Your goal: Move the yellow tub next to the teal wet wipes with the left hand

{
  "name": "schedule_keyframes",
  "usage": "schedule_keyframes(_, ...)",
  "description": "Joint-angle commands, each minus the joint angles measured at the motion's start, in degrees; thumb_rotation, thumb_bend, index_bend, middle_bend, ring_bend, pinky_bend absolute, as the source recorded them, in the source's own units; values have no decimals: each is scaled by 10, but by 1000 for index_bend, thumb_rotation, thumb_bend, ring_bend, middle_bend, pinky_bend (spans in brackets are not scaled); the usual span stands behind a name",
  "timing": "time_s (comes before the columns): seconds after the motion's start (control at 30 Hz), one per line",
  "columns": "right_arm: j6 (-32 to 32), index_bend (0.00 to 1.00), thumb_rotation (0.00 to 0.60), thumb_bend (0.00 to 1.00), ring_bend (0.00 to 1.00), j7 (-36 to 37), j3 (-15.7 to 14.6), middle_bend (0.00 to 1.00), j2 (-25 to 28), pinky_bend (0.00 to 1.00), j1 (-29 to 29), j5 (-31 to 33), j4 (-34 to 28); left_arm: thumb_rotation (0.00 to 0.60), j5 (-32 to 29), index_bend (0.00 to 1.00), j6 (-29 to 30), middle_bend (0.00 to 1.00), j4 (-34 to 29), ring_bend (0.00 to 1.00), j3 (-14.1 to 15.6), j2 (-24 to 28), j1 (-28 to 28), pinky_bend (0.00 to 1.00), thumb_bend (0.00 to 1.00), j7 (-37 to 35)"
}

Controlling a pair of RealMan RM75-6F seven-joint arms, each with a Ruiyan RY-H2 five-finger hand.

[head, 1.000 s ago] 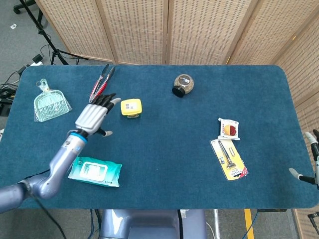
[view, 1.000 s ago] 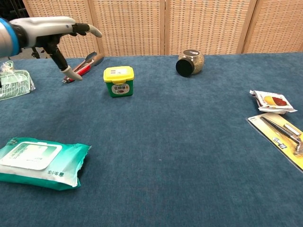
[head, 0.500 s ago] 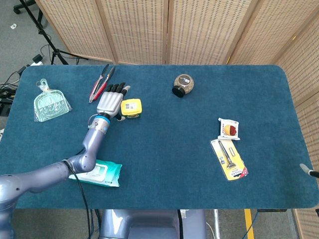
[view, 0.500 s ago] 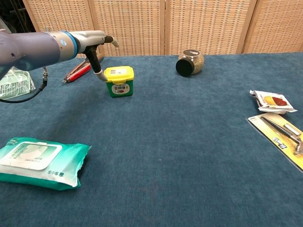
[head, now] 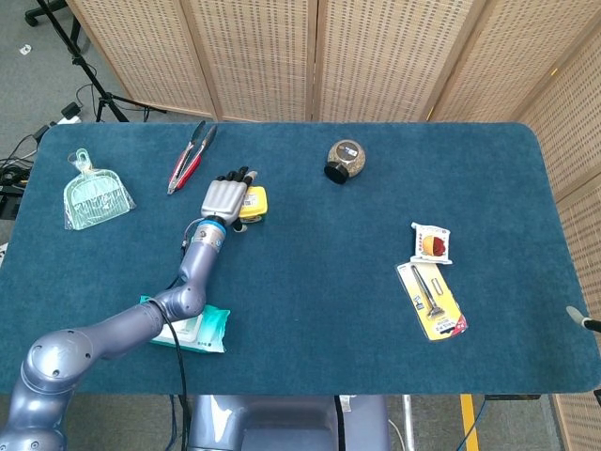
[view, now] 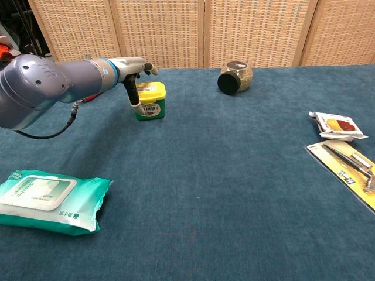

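Note:
The yellow tub (head: 254,205) (view: 151,100), green below its lid, stands upright at the table's back left. My left hand (head: 224,197) (view: 132,66) lies flat over its left half with the fingers stretched out, and the thumb hangs down against the tub's left side without closing on it. The teal wet wipes (head: 192,331) (view: 50,200) lie flat near the front left edge, well short of the tub; in the head view my left arm crosses over the pack. Of my right hand (head: 583,322) only a fingertip shows at the right edge.
Red tongs (head: 191,156) and a bagged green dustpan (head: 94,195) lie at the back left. A tipped jar (head: 345,160) (view: 235,77) sits at the back centre. A snack packet (head: 432,242) (view: 334,124) and a yellow carded tool (head: 432,301) (view: 351,170) lie on the right.
My left hand has travelled right from beside the tongs until it covers the yellow tub, thumb now at the tub's side. The right hand has drawn back almost out of the head view.

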Motion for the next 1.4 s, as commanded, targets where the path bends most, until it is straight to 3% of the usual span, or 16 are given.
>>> schedule_keyframes(0.03,-2,0,600,0,0,0,0,0,-1,0,1,0,1,600,21,308,16,398,26,415,-3,-19,0,497,61,-19)
schedule_keyframes(0.17,-9,0,600,0,0,1,0,0,-4,0,3,3,4,600,33,417,27,475,28,485,-3,-21,10,546,110,-25)
schedule_keyframes(0.37,-6,0,600,0,0,1,-1,0,-5,0,2,-3,3,600,68,433,50,484,-59,492,-4,35,41,546,122,-48)
schedule_keyframes(0.6,1,0,600,0,0,-4,-5,0,-4,0,0,-14,-4,600,153,434,86,485,-237,492,19,171,113,546,120,-96)
schedule_keyframes(0.7,6,0,600,0,0,-9,-7,0,-5,0,-1,-21,-9,600,212,434,94,484,-315,492,41,247,157,546,116,-136)
schedule_keyframes(0.83,15,0,600,0,0,-18,-12,0,-5,0,-3,-32,-19,600,308,434,112,484,-371,492,76,327,216,546,112,-210)
schedule_keyframes(0.93,20,0,600,0,0,-27,-17,0,-5,0,-4,-42,-27,600,387,434,139,485,-375,492,112,368,264,546,109,-278)
schedule_keyframes(1.1,25,0,600,0,0,-38,-21,0,-8,0,-4,-51,-33,600,468,434,159,484,-346,492,156,392,303,546,97,-357)
schedule_keyframes(1.23,25,0,600,0,0,-50,-24,0,-11,0,-2,-56,-38,600,546,434,194,484,-285,492,203,387,340,546,94,-449)
schedule_keyframes(1.4,28,0,600,0,0,-58,-26,0,-13,0,-1,-62,-44,600,589,434,212,484,-214,492,238,366,366,546,94,-533)
